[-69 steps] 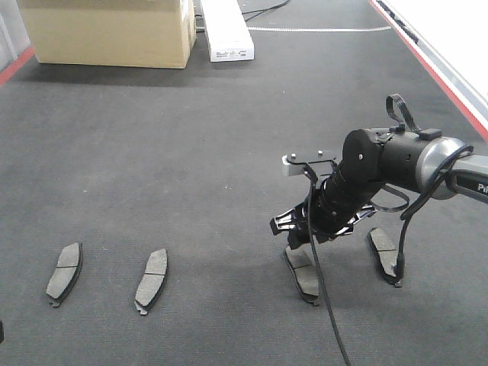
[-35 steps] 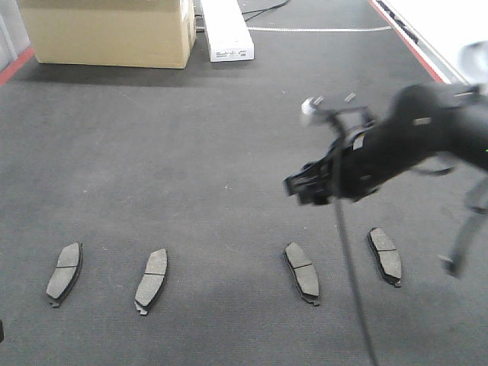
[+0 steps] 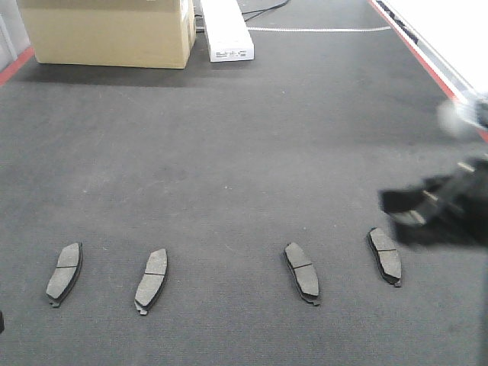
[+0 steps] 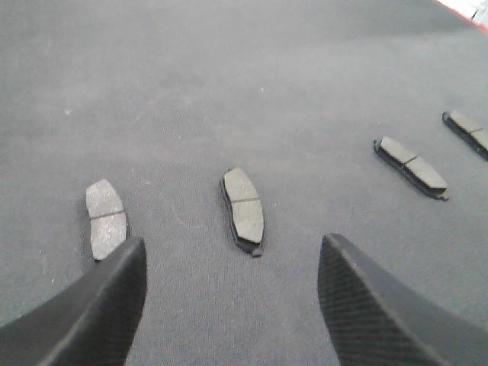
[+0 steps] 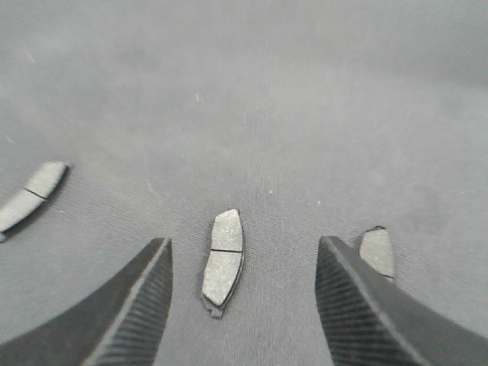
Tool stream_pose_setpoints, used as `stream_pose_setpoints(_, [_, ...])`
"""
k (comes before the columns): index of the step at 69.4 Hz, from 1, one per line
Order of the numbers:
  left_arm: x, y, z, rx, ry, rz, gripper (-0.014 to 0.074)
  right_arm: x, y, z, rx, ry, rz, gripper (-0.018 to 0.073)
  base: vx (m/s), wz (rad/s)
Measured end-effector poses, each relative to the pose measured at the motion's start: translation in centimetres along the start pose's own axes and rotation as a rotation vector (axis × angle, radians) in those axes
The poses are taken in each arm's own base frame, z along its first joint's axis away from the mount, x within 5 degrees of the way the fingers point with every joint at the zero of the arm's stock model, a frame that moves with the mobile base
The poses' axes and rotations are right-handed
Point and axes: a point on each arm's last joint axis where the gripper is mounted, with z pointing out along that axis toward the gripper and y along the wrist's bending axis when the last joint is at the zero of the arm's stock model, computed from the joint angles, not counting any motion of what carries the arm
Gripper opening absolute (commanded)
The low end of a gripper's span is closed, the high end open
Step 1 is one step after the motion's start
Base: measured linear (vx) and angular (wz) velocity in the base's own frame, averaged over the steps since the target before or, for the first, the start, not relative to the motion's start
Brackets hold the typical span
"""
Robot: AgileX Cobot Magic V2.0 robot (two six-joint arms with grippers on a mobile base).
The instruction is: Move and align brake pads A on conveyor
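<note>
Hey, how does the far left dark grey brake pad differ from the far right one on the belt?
The far left dark grey curved brake pad leans its top to the right; the far right dark grey curved brake pad leans its top to the left. The left one lies in the open, while the blurred right gripper appears near the right one in the view but is high above the belt. Both lie flat on the charcoal felt-like conveyor belt, each with a groove across its middle.

It looked like a factory floor: a wide dark conveyor (image 3: 229, 152) with red edge stripes, a cardboard box (image 3: 107, 32) at its far end.
</note>
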Motion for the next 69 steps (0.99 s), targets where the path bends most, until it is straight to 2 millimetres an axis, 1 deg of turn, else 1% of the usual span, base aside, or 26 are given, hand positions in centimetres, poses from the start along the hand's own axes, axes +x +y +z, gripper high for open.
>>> stream_pose_setpoints(3, [-0.1, 0.0, 0.0, 0.002, -0.007, 0.0, 0.046, 0.8, 0.0, -1.4, -0.001, -0.039, 0.0, 0.0411, 0.0, 0.0])
stream_pose_setpoints(9, [-0.2, 0.0, 0.0, 0.004, -0.017, 0.0, 0.046, 2.8, 0.1, -3.4, -0.001, -0.094, -0.002, 0.0405, 0.0, 0.0])
stream_pose_setpoints(12, [-0.2, 0.0, 0.0, 0.004, -0.017, 0.0, 0.046, 3.8, 0.1, -4.9, -0.002, -0.148, -0.005, 0.04, 0.0, 0.0])
stream_pose_setpoints(19, [-0.2, 0.0, 0.0, 0.004, -0.018, 0.0, 0.046, 5.9, 0.2, -7.0, -0.003, -0.238, -0.008, 0.0392, 0.0, 0.0])
stream_pose_setpoints(22, [-0.2, 0.0, 0.0, 0.004, -0.018, 0.0, 0.046, 6.8, 0.2, -7.4, -0.004, -0.264, -0.009, 0.0389, 0.0, 0.0])
stream_pose_setpoints(26, [-0.2, 0.0, 0.0, 0.004, -0.018, 0.0, 0.046, 8.0, 0.2, -8.1, -0.004, -0.298, -0.011, 0.0386, 0.0, 0.0])
stream_pose_setpoints(30, [-0.2, 0.0, 0.0, 0.005, -0.021, 0.0, 0.046, 9.2, 0.2, -8.1, -0.004, -0.313, -0.011, 0.0382, 0.0, 0.0])
stream_pose_setpoints(36, [-0.3, -0.1, 0.0, 0.009, -0.038, 0.0, 0.046, 10.4, 0.1, -8.0, -0.003, -0.338, -0.012, 0.0379, 0.0, 0.0])
stream_pose_setpoints(41, [-0.5, -0.1, 0.0, 0.013, -0.055, 0.0, 0.046, 10.8, 0.1, -8.0, -0.001, -0.383, -0.014, 0.0379, 0.0, 0.0])
stream_pose_setpoints(50, [-0.8, -0.2, 0.0, 0.022, -0.089, -0.002, 0.0444, 10.9, 0.1, -8.0, 0.002, -0.447, -0.015, 0.0372, 0.0, 0.0])
stream_pose_setpoints(53, [-0.9, -0.2, 0.0, 0.026, -0.097, -0.005, 0.0408, 10.8, 0.1, -8.0, 0.003, -0.451, -0.016, 0.0334, 0.0, 0.0])
stream_pose_setpoints(56, [-0.9, -0.3, -0.1, 0.03, -0.103, -0.008, 0.0358, 10.9, 0.1, -8.0, 0.005, -0.451, -0.024, 0.0259, 0.0, 0.0])
stream_pose_setpoints(61, [-0.9, -0.3, -0.1, 0.031, -0.104, -0.002, 0.0213, 10.9, 0.0, -7.9, 0.009, -0.451, -0.041, 0.0095, 0.0, 0.0])
stream_pose_setpoints(62, [-0.9, -0.3, -0.1, 0.03, -0.103, 0.0, 0.0148, 10.9, 0.0, -7.9, 0.01, -0.451, -0.045, 0.0048, 0.0, 0.0])
stream_pose_setpoints(63, [-0.9, -0.3, -0.1, 0.03, -0.102, 0.004, 0.0132, 10.9, 0.0, -7.9, 0.011, -0.452, -0.05, 0.0016, 0.0, 0.0])
stream_pose_setpoints(64, [-0.9, -0.3, 0.0, 0.03, -0.101, 0.007, 0.0082, 10.9, 0.0, -7.9, 0.012, -0.452, -0.052, -0.0014, 0.0, 0.0])
stream_pose_setpoints(66, [-0.9, -0.3, 0.0, 0.031, -0.101, 0.012, 0.0001, 10.9, 0.0, -7.9, 0.012, -0.453, -0.055, -0.0017, 0.0, 0.0])
stream_pose_setpoints(69, [-0.9, -0.3, 0.0, 0.032, -0.1, 0.017, -0.0009, 10.9, 0.1, -7.9, 0.012, -0.452, -0.057, -0.0014, 0.0, 0.0])
